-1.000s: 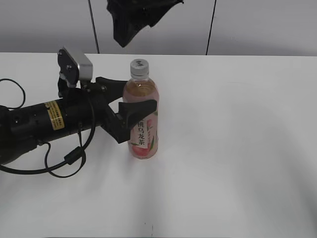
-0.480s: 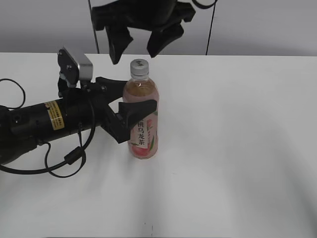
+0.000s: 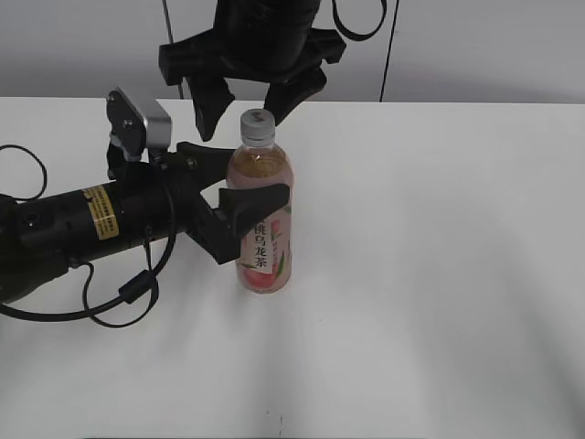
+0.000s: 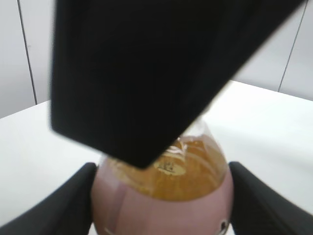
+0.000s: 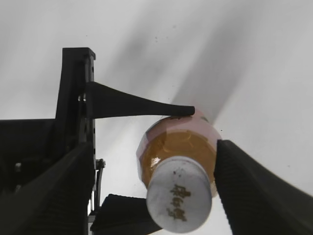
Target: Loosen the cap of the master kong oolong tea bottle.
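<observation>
On the left, the left gripper (image 3: 260, 203) holds the master kong oolong tea bottle (image 3: 263, 229) around its middle, fingers (image 3: 256, 197) clenched on both sides. The bottle stands upright on the white desk (image 3: 439, 274). Above it, the right gripper (image 3: 245, 96) has come down from the top. Its fingers (image 3: 208, 105) are spread wide, one on each side of the cap (image 3: 257, 125), not touching yet. It looks ready to pinch and twist. Nothing else is in the way.
</observation>
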